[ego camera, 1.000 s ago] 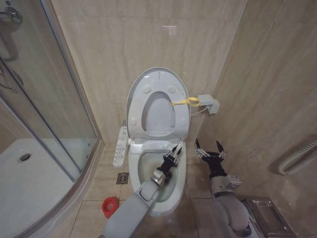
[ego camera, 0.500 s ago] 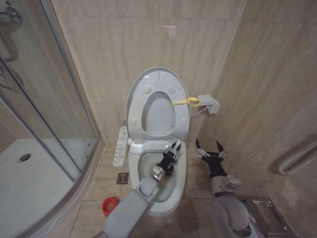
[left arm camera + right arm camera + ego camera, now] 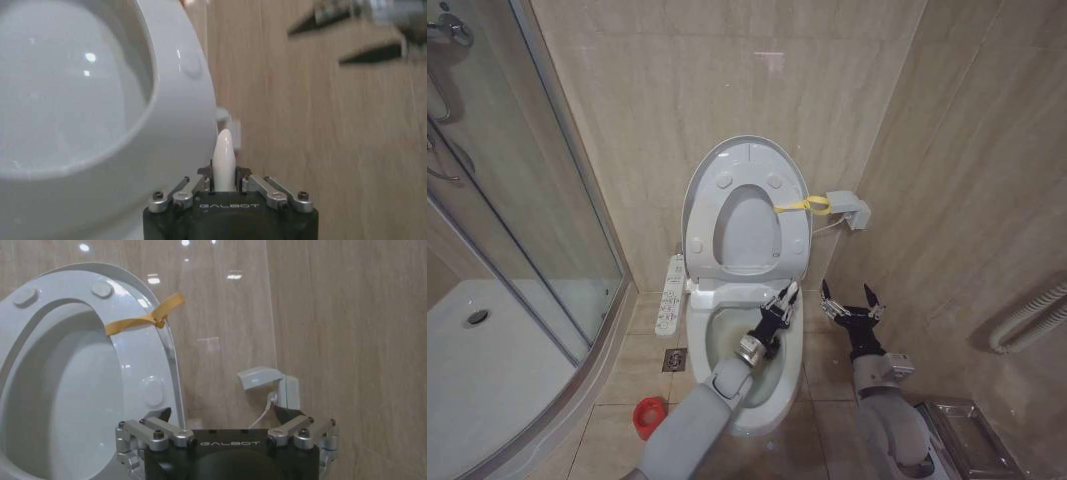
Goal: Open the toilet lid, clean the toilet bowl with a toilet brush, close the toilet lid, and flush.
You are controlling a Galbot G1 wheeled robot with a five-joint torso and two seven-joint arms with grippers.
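Lid-opening step done, with toilet lid (image 3: 745,160) raised against the wall beyond left gripper (image 3: 780,303), clamped on toilet brush (image 3: 223,160) handle over toilet bowl (image 3: 727,335); right gripper (image 3: 850,297) beside it, fingers apart, idle; scrubbing, closing, flushing left.

Toilet bowl (image 3: 727,340): 1
Toilet lid (image 3: 749,160): 1, raised
Seat ring (image 3: 745,262): 1, raised
Yellow strap loop (image 3: 805,206): 1
Toilet brush (image 3: 223,159): 1 handle
Red holder cup (image 3: 649,416): 1
Control panel (image 3: 670,294): 1
Wall box (image 3: 847,209): 1
Floor drain (image 3: 674,360): 1
Tools: 2, left tool (image 3: 779,305) and right tool (image 3: 848,303)
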